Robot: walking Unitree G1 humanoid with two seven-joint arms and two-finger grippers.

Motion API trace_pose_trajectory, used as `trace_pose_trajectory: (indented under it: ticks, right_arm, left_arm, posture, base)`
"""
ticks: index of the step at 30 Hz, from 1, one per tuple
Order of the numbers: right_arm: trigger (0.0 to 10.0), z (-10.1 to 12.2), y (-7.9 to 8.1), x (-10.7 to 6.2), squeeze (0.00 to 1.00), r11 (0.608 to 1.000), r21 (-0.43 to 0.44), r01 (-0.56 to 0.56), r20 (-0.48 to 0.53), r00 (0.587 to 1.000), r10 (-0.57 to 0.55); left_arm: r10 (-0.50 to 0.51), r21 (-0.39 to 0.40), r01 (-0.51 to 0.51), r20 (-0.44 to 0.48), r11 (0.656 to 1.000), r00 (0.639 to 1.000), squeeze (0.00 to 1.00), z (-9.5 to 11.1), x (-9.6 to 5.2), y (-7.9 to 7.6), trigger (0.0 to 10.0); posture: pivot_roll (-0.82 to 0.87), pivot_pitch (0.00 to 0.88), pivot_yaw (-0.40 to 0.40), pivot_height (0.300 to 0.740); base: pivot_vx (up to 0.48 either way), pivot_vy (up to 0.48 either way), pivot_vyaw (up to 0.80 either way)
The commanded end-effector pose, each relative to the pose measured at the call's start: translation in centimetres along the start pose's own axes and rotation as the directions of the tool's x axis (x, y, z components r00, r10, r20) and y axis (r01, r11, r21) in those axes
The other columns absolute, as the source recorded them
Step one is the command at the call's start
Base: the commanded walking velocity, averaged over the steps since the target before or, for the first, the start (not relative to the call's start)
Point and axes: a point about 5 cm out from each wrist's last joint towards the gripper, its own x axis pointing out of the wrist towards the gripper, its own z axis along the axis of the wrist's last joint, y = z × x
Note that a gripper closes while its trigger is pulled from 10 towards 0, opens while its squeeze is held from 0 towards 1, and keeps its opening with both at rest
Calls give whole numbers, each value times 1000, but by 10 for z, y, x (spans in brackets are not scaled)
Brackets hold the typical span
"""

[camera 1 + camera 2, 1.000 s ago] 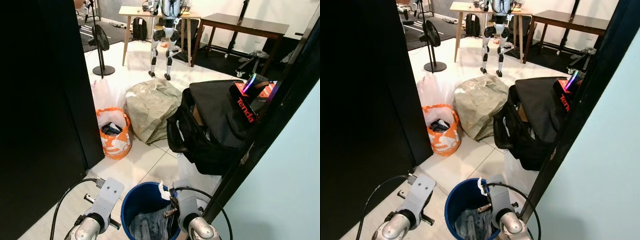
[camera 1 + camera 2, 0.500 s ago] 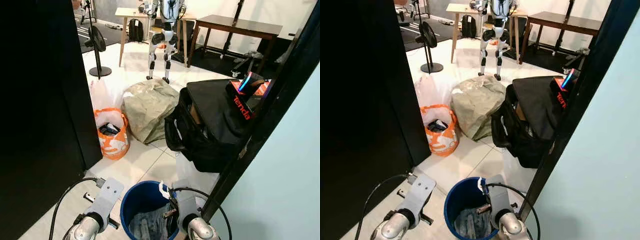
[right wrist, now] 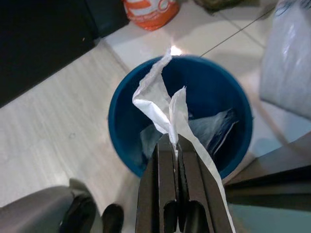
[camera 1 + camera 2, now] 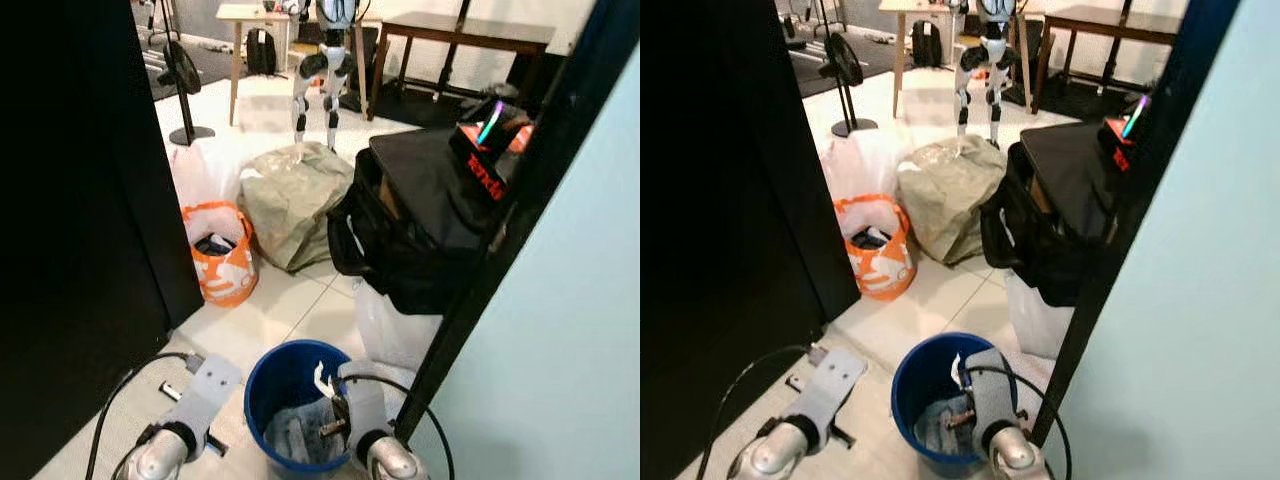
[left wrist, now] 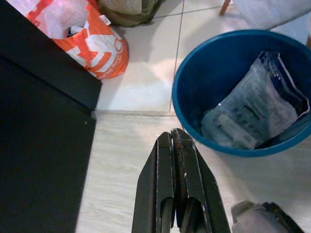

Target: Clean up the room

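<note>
A blue bucket [image 4: 262, 371] stands on the floor just before me, with a silvery plastic bag [image 5: 252, 107] lying inside it. My right gripper [image 3: 170, 141] hangs over the bucket [image 3: 121, 126], shut on a crumpled piece of white paper [image 3: 158, 104] that sticks up from its fingertips. In the eye views that paper [image 4: 323, 380] shows above the bucket's right rim. My left gripper [image 5: 173, 138] is shut and holds nothing; it hovers over the wood floor just left of the bucket [image 5: 189, 82].
An orange and white bag [image 4: 222, 265] of rubbish, a grey-green sack [image 4: 293, 200] and an open black bag [image 4: 410, 225] lie on the white tiles ahead. A black panel [image 4: 70, 200] stands at my left, a dark door frame [image 4: 510, 220] and pale wall at my right. Farther off stand a fan [image 4: 185, 85], tables and another humanoid robot [image 4: 318, 60].
The camera has moved forward and tilted down, so the bucket sits higher in view. Both grippers have moved lower and the right one still holds the paper.
</note>
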Motion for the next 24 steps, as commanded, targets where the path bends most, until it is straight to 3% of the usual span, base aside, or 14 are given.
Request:
trace_pose_trajectory:
  ticks: [1, 14, 24]
  right_arm:
    - [10000, -1, 1, 0, 0, 1000, 10, 0, 1, 1000, 0]
    - [10000, 15, 0, 11, 0, 998, -47, -44, 12, 999, 45]
    - [10000, 33, 8, 25, 0, 996, -70, -61, 10, 998, 62]
  left_arm:
    - [-13, 20, 13, -14, 1000, 1000, 0, -5, -3, 1, 10000]
    - [-13, 24, 13, -14, 1000, 1000, 0, -6, -1, 1, 10000]
    - [-71, 116, 66, 36, 991, 997, 0, -3, -1, 8, 10000]
  posture:
    - [113, 162, 6, 633]
    - [85, 193, -36, 608]
    - [52, 270, -88, 608]
  base:
    - [0, 0, 0]
    - [0, 0, 0]
    - [0, 0, 0]
